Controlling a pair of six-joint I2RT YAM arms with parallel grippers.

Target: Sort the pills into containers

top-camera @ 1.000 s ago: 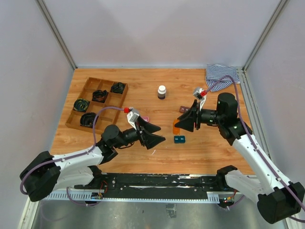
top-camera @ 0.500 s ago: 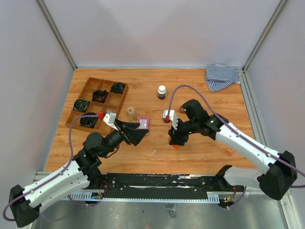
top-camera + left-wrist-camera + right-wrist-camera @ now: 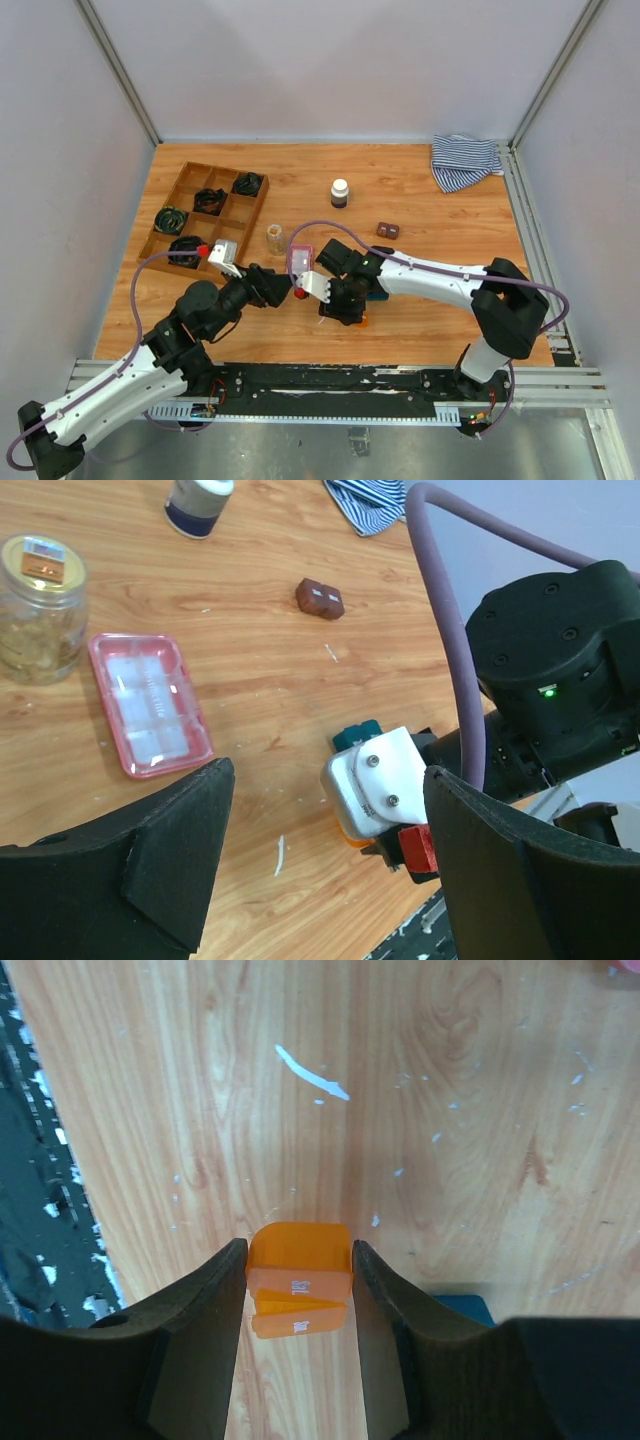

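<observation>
Crowding the middle of the desk (image 3: pixel 430 205), the two arms meet head-on. The left fingers (image 3: pixel 160 860) stand spread wide with nothing between them. Straight ahead of them sits the white camera block (image 3: pixel 375 783) on the right wrist, hiding most of what lies beneath it. Farther back are a glass jar (image 3: pixel 40 605) with a gold lid, a white-capped bottle (image 3: pixel 340 192), a striped cloth (image 3: pixel 465 160) in the far right corner and a wooden tray (image 3: pixel 205 215) of black coils at the far left.

From above, the right arm covers nearly all of the orange case (image 3: pixel 298 1270); only a sliver shows by the wrist. The right wrist view shows it plainly: the right fingers (image 3: pixel 190 1350) are clamped on it, one against each side, near the front edge of the desk. The case is small, boxy and bright orange, with two stacked halves, each carrying a small white label. The teal case (image 3: pixel 465 1310) lies just beside it, mostly hidden. The pink case (image 3: pixel 150 702), longer, translucent and divided into pale cells, lies flat beside the jar. The brown case (image 3: pixel 320 597) sits well apart, farther back.
</observation>
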